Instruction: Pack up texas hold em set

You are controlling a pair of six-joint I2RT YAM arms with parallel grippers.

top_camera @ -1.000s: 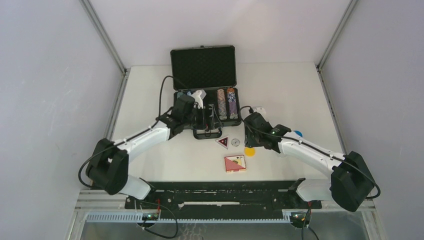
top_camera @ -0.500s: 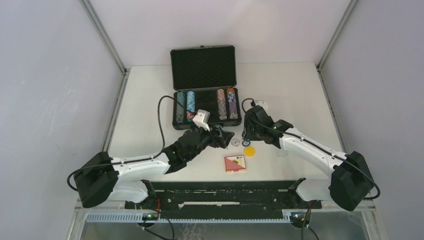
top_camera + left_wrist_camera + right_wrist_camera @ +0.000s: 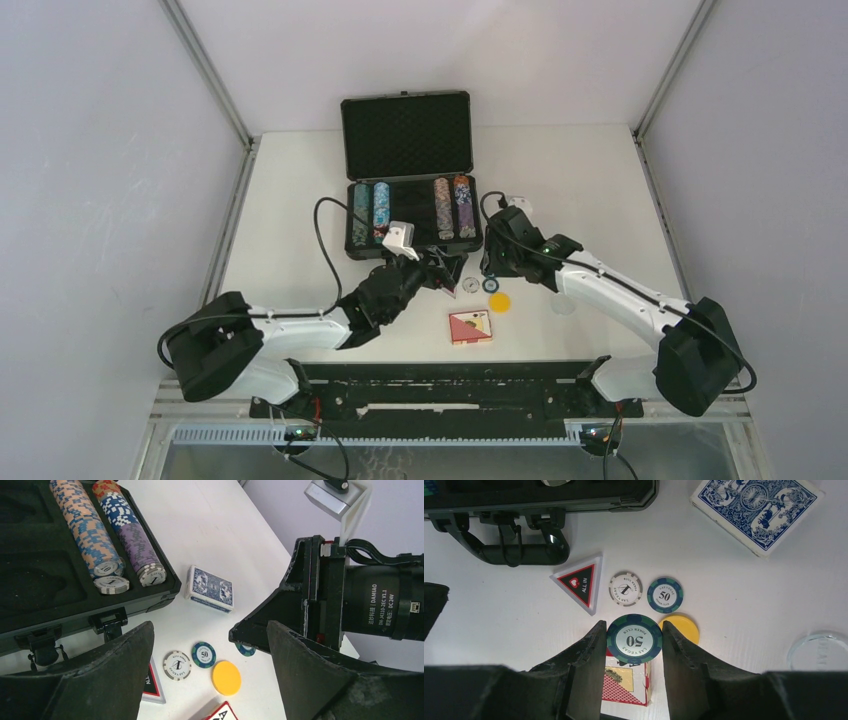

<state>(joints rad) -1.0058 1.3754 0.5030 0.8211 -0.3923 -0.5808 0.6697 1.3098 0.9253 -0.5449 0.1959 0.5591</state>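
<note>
Right now the right end effector [image 3: 634,628] is clamping a green chip [image 3: 634,639] by its edges, face toward the wrist camera, well above the counter [image 3: 600,200]. The case [image 3: 410,212] is lying open at the far middle of the counter. From this end effector it is sitting farther out and to the left, with its front corner close by. Its chip rows [image 3: 452,208] are running near to far, with the chips standing on edge. By my reading, the green chip is needing a turn onto its edge before joining a row. The right arm is the nearer one for the rows on that side.

The left end effector [image 3: 210,630] is hovering with fingers wide apart and nothing between them. Below it a white chip [image 3: 177,664], a teal chip [image 3: 204,654] and a yellow button [image 3: 226,677] are lying loose. A triangular button [image 3: 580,581] is lying beside them. The blue deck [image 3: 211,588] is sitting just off the case's corner. The red deck [image 3: 470,327] is lying nearer the arm bases.
</note>
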